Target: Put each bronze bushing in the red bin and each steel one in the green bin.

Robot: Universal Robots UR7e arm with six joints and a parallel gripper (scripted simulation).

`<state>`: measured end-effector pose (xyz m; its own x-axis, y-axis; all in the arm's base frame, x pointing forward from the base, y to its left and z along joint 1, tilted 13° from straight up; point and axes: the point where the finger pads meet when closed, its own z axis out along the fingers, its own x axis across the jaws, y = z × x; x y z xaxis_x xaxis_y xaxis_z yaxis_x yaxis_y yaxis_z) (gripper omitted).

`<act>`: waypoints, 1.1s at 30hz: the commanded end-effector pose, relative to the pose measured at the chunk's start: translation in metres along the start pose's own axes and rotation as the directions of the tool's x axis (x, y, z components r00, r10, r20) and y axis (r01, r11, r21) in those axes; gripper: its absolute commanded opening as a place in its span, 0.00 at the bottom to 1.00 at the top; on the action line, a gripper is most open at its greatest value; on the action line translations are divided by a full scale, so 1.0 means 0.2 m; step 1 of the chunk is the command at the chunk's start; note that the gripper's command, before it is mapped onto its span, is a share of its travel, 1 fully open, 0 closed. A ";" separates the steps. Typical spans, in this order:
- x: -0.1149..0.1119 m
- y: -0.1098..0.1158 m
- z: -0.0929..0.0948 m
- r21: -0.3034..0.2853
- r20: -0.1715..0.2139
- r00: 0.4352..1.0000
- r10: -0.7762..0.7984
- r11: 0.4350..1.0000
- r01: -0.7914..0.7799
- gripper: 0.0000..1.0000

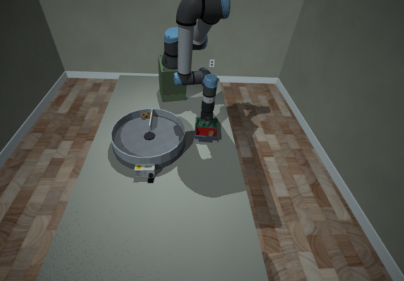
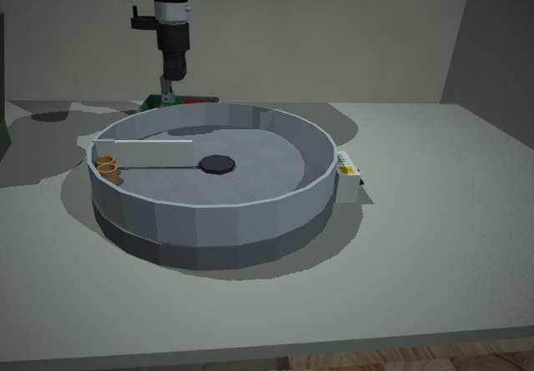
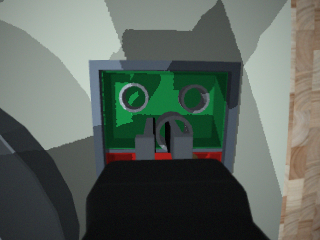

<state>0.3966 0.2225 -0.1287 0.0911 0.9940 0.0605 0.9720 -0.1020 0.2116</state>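
Two short bronze bushings [image 1: 143,116] [image 2: 110,176] are standing inside the round grey walled turntable [image 1: 130,141] [image 2: 263,182] [image 3: 25,200] in the top view, sitting beside a thin white upright panel [image 1: 151,121] [image 2: 155,152]. The turntable is resting on a pale grey-green table [image 1: 146,222] [image 2: 259,315] [image 3: 60,25]. One bronze bushing [image 1: 211,133] is sitting in the red bin [image 1: 202,131] [image 2: 196,102] [image 3: 115,156].

Exterior view: the black-and-grey gripper [image 1: 207,121] [image 2: 168,98] [image 3: 160,128] is pointing down at the green bin [image 1: 213,121] [image 2: 175,101] [image 3: 162,85], beyond the turntable.

Wrist view: two grey steel bushings [image 1: 201,124] [image 3: 121,97] are standing apart in the green bin. The gripper is clamping the wall of a third steel bushing [image 3: 172,114], one finger showing inside its ring; whether it is touching the bin floor, cannot tell.
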 end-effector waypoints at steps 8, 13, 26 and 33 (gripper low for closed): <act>0.00 0.00 0.03 -0.001 -0.001 1.000 0.000 1.000 0.000 0.00; 0.00 0.00 0.05 -0.001 -0.001 1.000 0.000 1.000 0.000 0.00; 0.00 0.00 0.07 -0.001 -0.001 1.000 0.000 1.000 0.000 0.00; 0.00 0.00 0.09 -0.001 -0.001 1.000 0.000 1.000 0.000 0.00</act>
<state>0.4005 0.2239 -0.1455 0.0911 0.9940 0.0605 0.9720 -0.1020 0.2116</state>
